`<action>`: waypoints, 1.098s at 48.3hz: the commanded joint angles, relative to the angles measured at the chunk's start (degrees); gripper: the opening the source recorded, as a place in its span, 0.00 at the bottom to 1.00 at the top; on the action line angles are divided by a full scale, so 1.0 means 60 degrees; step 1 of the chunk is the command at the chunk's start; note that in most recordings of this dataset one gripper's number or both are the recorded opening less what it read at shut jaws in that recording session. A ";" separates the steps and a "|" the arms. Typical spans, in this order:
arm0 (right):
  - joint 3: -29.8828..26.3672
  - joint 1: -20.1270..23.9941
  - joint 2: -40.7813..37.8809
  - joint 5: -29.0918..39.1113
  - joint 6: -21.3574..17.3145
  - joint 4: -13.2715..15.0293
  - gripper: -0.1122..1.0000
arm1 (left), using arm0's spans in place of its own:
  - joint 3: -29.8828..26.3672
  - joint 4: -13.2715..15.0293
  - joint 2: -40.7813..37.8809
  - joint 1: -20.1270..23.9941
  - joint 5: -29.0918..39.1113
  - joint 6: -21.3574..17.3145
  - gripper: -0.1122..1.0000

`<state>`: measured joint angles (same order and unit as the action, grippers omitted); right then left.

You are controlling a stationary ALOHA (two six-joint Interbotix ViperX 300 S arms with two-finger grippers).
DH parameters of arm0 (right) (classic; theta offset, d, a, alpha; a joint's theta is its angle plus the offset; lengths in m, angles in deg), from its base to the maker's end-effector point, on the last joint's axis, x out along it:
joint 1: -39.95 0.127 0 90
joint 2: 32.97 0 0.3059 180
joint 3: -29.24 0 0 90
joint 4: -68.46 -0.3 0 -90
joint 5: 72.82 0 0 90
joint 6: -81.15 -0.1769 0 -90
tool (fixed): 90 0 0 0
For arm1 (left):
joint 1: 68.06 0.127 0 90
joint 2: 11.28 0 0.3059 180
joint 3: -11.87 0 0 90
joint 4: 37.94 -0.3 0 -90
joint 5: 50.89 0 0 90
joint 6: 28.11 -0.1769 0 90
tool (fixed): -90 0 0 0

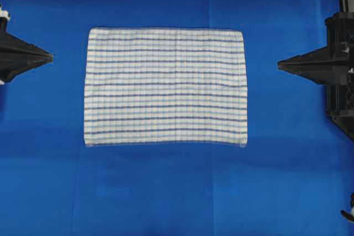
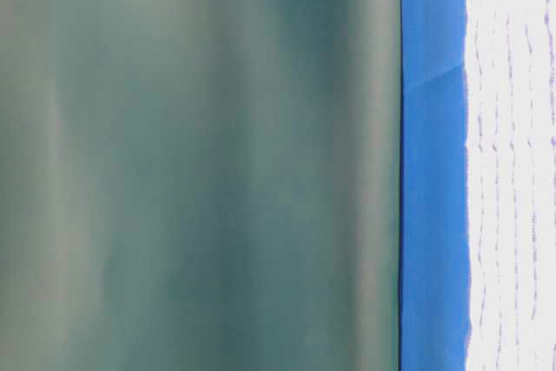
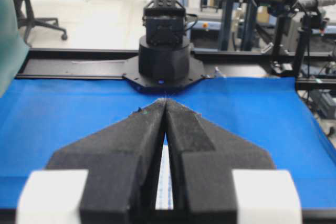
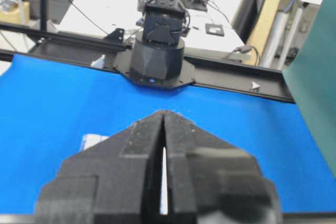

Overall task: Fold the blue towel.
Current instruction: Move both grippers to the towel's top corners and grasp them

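Note:
The blue towel (image 1: 165, 87), a white cloth with thin blue stripes, lies spread flat in the middle of the blue table covering (image 1: 166, 192). The table-level view catches its edge (image 2: 512, 171) at the right. My left gripper (image 1: 51, 56) hovers left of the towel, shut with nothing in it; its tips (image 3: 165, 100) meet and a strip of towel (image 3: 165, 182) shows through the slit behind them. My right gripper (image 1: 279, 65) is right of the towel, also shut and holding nothing (image 4: 164, 113). A towel corner (image 4: 93, 140) peeks out beside its left finger.
The opposite arm's black base (image 3: 164, 59) stands at the far table edge in the left wrist view, and the other base (image 4: 157, 56) in the right wrist view. A green sheet (image 2: 200, 162) fills most of the table-level view. A black frame (image 1: 344, 81) runs along the right.

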<state>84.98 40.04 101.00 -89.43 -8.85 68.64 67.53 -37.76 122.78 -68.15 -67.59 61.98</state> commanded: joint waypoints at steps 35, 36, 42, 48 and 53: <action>-0.0469 -0.3413 -0.3765 0.0952 -0.0264 -0.0952 0.40 | 0.0337 0.0396 -0.3003 0.3530 0.0190 0.0015 0.34; -0.0483 -0.3472 -0.3940 0.0894 -0.0264 -0.0952 0.44 | 0.0337 0.0396 -0.3193 0.3604 0.0132 0.0015 0.39; -0.0469 -0.3794 -0.4980 0.0352 -0.0264 -0.0967 0.69 | 0.0337 0.0396 -0.4336 0.3955 -0.0410 0.0015 0.70; -0.0498 -0.4131 -0.6006 -0.0352 -0.0264 -0.0967 0.75 | 0.0352 0.0396 -0.5435 0.4189 -0.0967 -0.0044 0.70; -0.0527 -0.4468 -0.6885 -0.0835 -0.0264 -0.0981 0.72 | 0.0381 0.0396 -0.6284 0.4351 -0.1509 -0.0044 0.67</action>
<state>83.05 14.55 62.41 -92.24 -10.34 62.93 70.25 -35.48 87.98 -42.83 -74.19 61.89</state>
